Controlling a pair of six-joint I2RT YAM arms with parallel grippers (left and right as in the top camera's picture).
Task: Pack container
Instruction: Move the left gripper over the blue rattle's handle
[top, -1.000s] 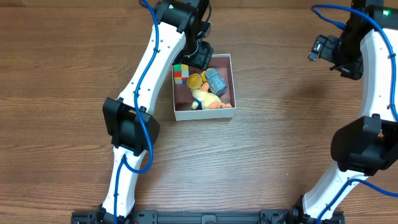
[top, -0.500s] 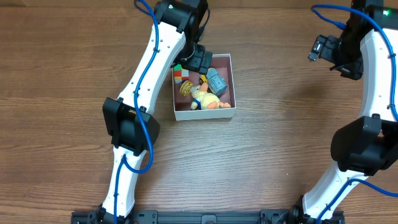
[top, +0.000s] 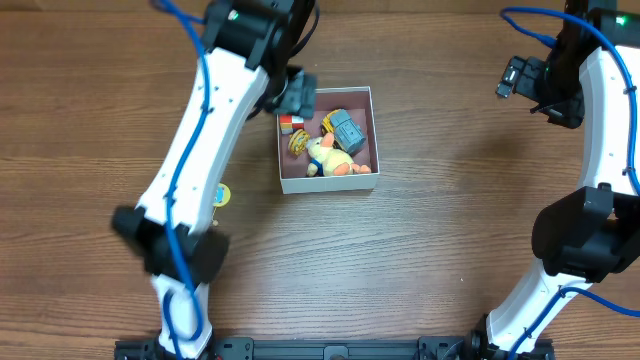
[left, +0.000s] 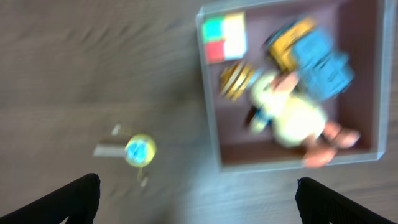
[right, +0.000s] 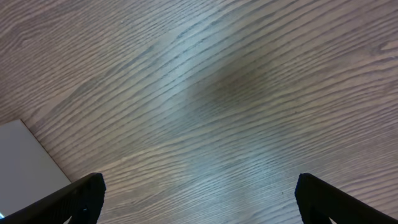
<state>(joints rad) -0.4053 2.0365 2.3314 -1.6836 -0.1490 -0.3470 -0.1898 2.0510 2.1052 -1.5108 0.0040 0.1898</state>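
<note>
The container is a square white-walled box with a mauve inside, at the table's middle back. It holds a coloured cube, a yellow striped toy, a grey-blue toy and a pale yellow plush. My left gripper hangs open and empty over the box's far-left corner. The blurred left wrist view shows the container, the cube, the plush and the open jaws. My right gripper is open and empty at the far right, jaws over bare wood.
A small round yellow toy with a blue centre lies on the table left of the container, beside my left arm; it also shows in the left wrist view. A white corner shows at the right wrist view's left edge.
My left gripper has drawn back from inside the box toward its far-left corner, and the arm has swung left. The yellow striped toy now lies in the box. The right arm has not moved.
</note>
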